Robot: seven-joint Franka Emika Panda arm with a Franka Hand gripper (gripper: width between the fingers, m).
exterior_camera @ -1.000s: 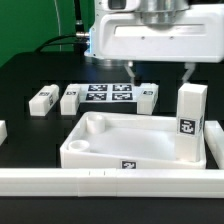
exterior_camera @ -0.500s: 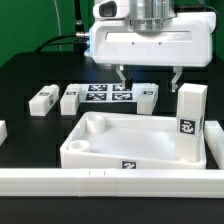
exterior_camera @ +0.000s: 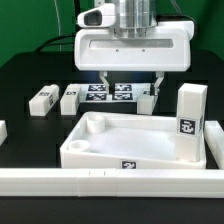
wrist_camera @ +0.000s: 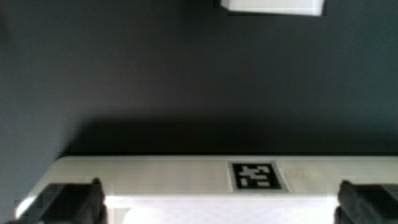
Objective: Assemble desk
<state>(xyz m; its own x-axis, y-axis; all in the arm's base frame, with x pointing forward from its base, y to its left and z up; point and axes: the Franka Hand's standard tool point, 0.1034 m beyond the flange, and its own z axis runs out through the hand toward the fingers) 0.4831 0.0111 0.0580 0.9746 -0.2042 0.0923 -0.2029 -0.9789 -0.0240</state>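
The top (exterior_camera: 95, 158) lay before the marker board (exterior_camera: 108, 95), a leg (exterior_camera: 192, 122) upright at its end on the exterior view's right.

White boxy end effector (exterior_camera: 134, 88), dark-padded slim fingers (exterior_camera: 108, 84), grey wrist (exterior_camera: 133, 14)

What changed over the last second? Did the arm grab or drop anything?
The gripper moved toward the exterior view's left and came lower, to hang over the far edge of the desk top. Its fingers are open and empty; nothing was taken or let go. The desk top, the upright leg, the lying legs and the marker board stayed put.
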